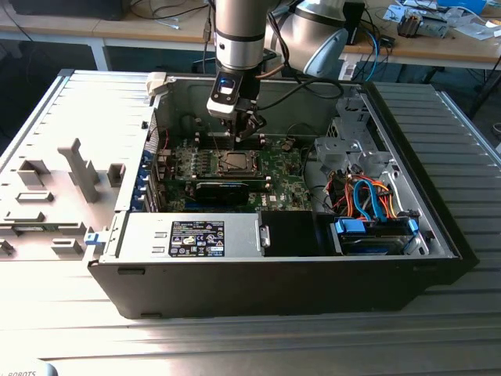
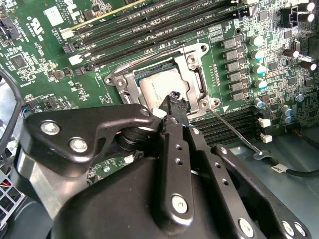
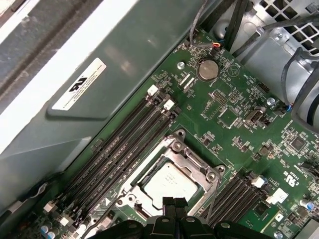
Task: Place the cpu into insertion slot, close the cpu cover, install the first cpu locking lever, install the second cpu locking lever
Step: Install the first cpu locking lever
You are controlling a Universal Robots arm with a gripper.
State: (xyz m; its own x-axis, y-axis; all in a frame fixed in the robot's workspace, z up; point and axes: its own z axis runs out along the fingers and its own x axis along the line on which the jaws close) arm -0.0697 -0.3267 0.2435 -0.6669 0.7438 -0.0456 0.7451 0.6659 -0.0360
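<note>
In both wrist views the jaws (image 3: 175, 203) are the nearest thing. Their two black tips are pressed together, and nothing is seen between them. Directly beyond the tips lies the cpu (image 3: 167, 182). The tips stand over its near edge, and it cannot be told whether they touch it.

The cpu sits inside the insertion slot (image 2: 158, 69), flat, with its dull metal top facing up. It is square, so it has no long axis. Its sides run parallel to the frame around it and to the long memory slots (image 3: 119, 154) beside the socket. The cpu cover (image 3: 198, 168) is folded down on it, and the chip shows through the square window. In the second wrist view one thin locking lever (image 2: 234, 130) sticks out from a corner of the socket, away from the frame, with its bent end seen against the bare case side wall.

In the exterior view the computer case (image 1: 274, 286) lies open on the ribbed bench (image 1: 258, 345). Nearest inside are the power supply (image 1: 196, 236) and, on the exterior view's right, a drive (image 1: 374, 233) with blue cables. Behind them lies a black card (image 1: 223, 190), then the green motherboard (image 1: 286, 168) with the cpu. Over it the arm (image 1: 239, 39) comes down.
</note>
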